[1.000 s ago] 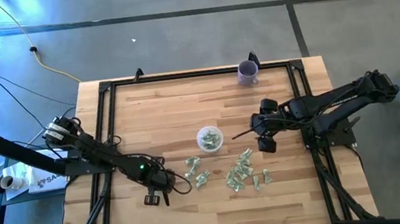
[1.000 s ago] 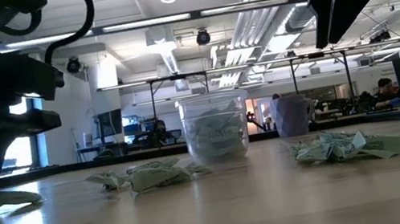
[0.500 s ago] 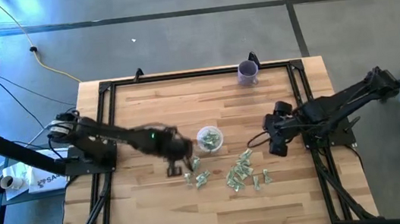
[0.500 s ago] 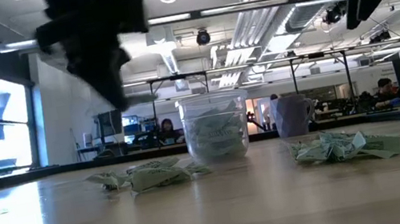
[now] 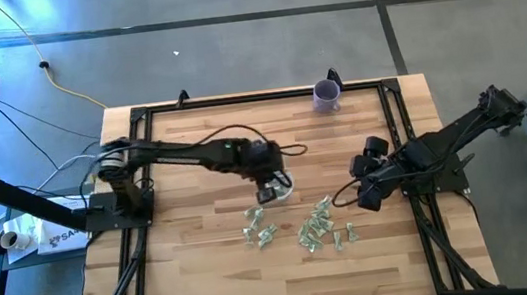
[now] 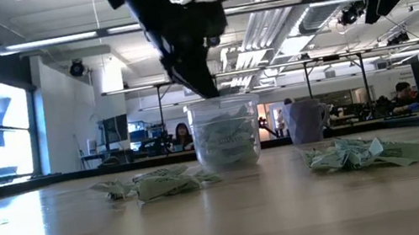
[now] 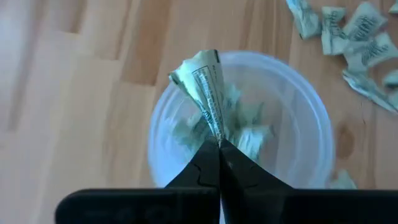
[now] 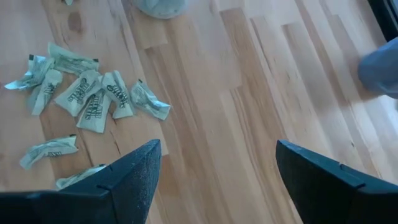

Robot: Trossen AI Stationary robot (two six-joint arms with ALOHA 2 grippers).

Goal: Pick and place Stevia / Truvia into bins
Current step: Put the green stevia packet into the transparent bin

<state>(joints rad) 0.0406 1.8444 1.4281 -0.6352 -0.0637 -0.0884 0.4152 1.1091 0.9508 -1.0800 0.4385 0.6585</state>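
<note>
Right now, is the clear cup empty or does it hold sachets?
It holds sachets: the clear cup shows pale green sachets inside.

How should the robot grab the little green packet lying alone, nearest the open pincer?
Probably from straight above, pinching across the short width of the lone sachet. It lies flat on the table, slightly crumpled, with bare wood on its free side, so the open right pincer has room there.
</note>
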